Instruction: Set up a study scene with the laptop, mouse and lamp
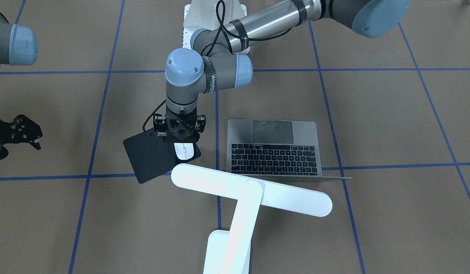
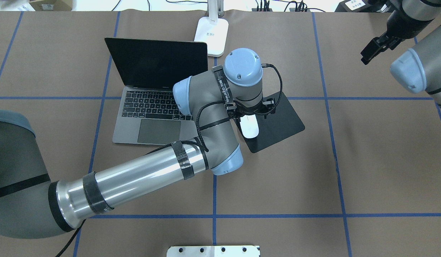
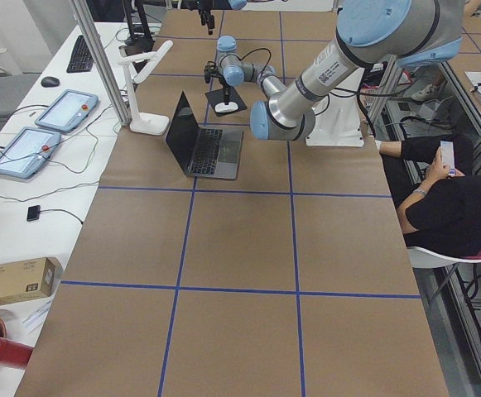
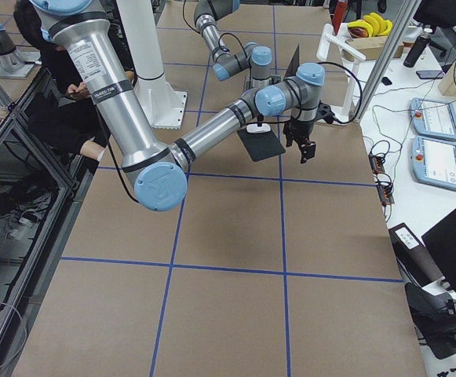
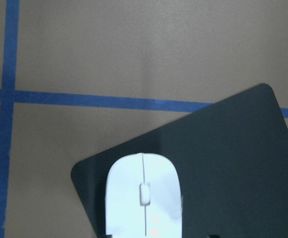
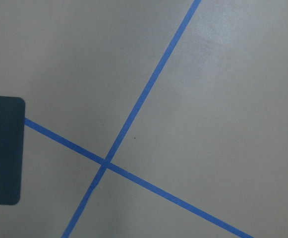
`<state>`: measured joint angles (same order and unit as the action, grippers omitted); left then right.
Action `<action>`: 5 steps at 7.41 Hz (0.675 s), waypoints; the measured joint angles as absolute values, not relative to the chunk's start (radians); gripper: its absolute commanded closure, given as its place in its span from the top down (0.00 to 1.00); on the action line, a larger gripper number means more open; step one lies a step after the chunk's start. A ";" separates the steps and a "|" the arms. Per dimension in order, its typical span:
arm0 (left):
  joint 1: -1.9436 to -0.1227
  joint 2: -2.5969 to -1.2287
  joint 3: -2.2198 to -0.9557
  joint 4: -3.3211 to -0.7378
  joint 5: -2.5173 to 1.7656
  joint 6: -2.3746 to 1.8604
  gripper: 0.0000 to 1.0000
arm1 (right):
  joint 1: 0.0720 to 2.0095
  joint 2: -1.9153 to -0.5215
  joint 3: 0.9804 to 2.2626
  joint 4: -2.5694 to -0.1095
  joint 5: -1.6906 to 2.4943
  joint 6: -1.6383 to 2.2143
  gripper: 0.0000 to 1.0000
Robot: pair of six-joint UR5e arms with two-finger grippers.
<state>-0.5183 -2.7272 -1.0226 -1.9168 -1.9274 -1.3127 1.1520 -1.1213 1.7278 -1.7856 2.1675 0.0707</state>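
Mouse (image 1: 184,151) on black mat (image 1: 147,160), left gripper (image 1: 181,137) low over its end, opening and hold unclear.

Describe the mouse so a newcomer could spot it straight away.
Find the open laptop mid-table; just to the robot's right of it lies a thin black mat, set askew. The mouse is the small glossy white oval on that mat, under the left gripper: the only white thing on black.

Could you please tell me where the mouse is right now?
In the overhead view, the mouse lies on the black mat, just right of the laptop, beneath the left gripper.
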 measured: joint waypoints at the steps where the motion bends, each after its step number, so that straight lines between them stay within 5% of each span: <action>1: -0.521 -2.725 -1.036 -1.903 -1.930 -1.285 0.98 | 1.153 -1.121 1.731 -1.786 2.167 0.073 1.00; 3: -0.545 -2.702 -1.157 -1.732 -1.962 -1.168 0.98 | 1.155 -1.131 1.752 -1.785 2.157 0.076 1.00; 5: -0.605 -2.537 -1.432 -1.547 -2.008 -1.017 0.98 | 1.165 -1.142 1.770 -1.775 2.141 0.075 1.00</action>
<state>-0.6048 -2.5374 -1.4321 -1.5467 -2.0077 -1.0169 1.1651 -1.1424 1.7703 -1.7745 2.1407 0.0747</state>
